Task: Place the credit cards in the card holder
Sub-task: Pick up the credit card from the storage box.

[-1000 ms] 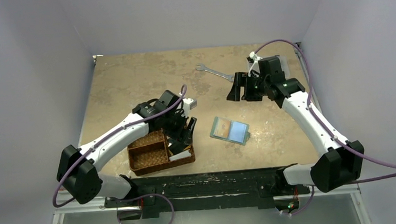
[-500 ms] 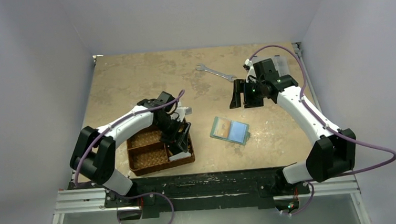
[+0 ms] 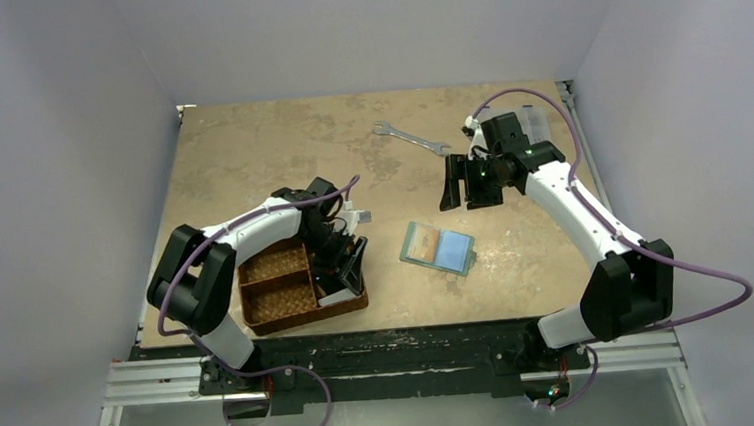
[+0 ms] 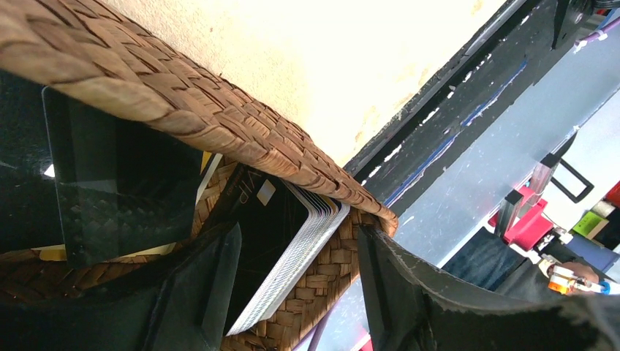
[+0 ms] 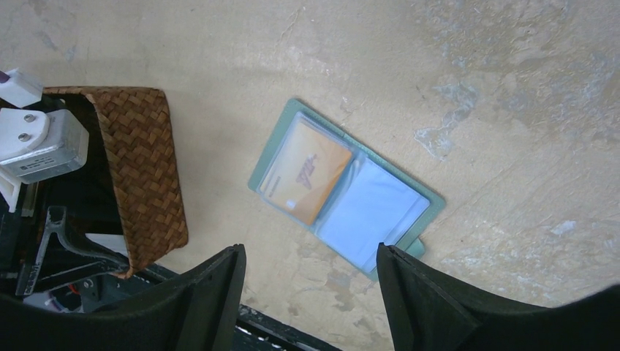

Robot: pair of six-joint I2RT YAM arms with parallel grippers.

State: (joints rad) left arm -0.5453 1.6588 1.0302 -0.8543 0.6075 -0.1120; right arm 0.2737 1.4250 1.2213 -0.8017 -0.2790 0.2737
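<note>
The card holder [image 3: 438, 248] lies open on the table, grey-green with blue-grey pockets [image 5: 369, 208]. An orange credit card [image 5: 305, 170] sits in its left pocket. A stack of credit cards [image 4: 281, 256] with a black top card stands tilted in the right compartment of the brown woven basket [image 3: 277, 302]. My left gripper [image 4: 298, 232] is down in that compartment, open, with its fingers either side of the stack and the right finger clear of it. My right gripper [image 3: 459, 182] hangs open above the table, up and right of the card holder, holding nothing [image 5: 308, 250].
A metal wrench [image 3: 410, 138] lies at the back, left of the right arm. A glossy black card [image 4: 110, 190] rests over a pale yellow one inside the basket. The basket rim [image 4: 219, 124] runs close above the left fingers. The table's near edge [image 5: 292, 333] is just beyond the holder.
The left arm has folded in closer to the basket, its gripper staying in the right compartment. The right gripper has come down a little and moved slightly toward the front.
</note>
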